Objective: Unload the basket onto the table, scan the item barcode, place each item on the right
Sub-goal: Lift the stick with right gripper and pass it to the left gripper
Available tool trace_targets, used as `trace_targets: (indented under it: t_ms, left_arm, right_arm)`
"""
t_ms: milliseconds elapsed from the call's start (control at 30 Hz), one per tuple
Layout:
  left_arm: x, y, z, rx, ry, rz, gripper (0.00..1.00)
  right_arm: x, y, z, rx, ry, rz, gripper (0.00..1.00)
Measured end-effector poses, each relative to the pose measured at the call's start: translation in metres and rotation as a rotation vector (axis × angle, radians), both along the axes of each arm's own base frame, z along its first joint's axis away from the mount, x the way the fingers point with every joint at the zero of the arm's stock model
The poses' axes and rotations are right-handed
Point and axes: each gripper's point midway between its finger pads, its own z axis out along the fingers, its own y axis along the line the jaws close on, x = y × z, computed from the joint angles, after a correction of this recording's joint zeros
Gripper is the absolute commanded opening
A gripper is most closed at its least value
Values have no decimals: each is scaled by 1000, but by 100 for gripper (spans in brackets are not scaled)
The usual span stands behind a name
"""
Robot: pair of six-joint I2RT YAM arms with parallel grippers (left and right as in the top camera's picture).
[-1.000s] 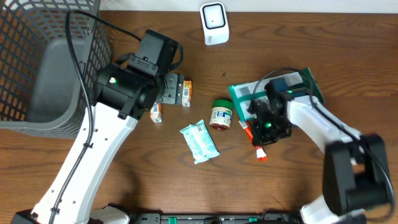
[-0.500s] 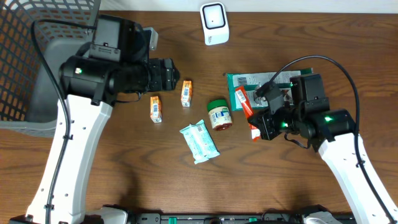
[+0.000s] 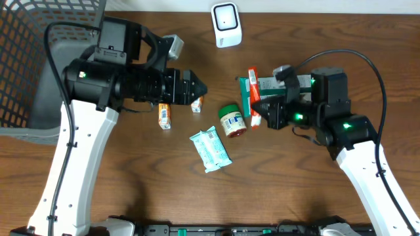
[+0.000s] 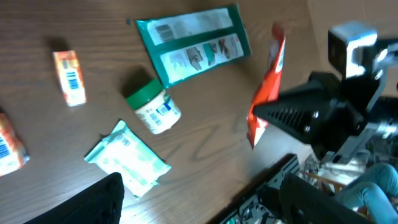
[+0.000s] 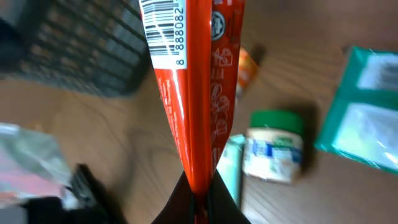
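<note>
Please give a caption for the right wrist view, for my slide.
Right fingers pinch a flat red plastic packet, barcode showing, green-lidded jar behind.

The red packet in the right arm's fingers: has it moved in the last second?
Yes. In the overhead view the red packet went from lower right of the green-lidded jar to its upper right, nearer the white scanner.

The table [image 3: 295,196] is brown wood with visible grain and a dull sheen. The red packet [image 5: 199,93] is smooth, glossy plastic film, as are the flat green pouch [image 4: 193,43] and the crinkled teal wrapper [image 3: 210,149]; the jar [image 3: 233,124] has a green plastic lid and a paper-like label. The basket [image 3: 26,39] at the far left corner is grey moulded plastic with lattice sides, and the scanner [image 3: 226,25] at the far edge is smooth white plastic.
</note>
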Motion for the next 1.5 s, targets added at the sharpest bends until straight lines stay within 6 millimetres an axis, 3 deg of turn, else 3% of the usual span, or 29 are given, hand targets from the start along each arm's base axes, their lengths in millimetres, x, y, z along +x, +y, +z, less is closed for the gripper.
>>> trace_targets:
  t_ms: [433,900,1033,1500]
  left_arm:
    - [-9,-47,13,-20,-147,-177,80]
    - [-9,-77,30,-64,-275,-258,79]
    - [-12,-82,31,-67,-284,-275,72]
    - [-14,-89,33,-73,-301,-293,44]
  right_arm:
    - [17,24,68,329,7,-24,1]
    - [17,38,111,505,25,-13,1]
    - [13,45,120,533,15,15,1]
    - [11,53,120,540,31,5,1]
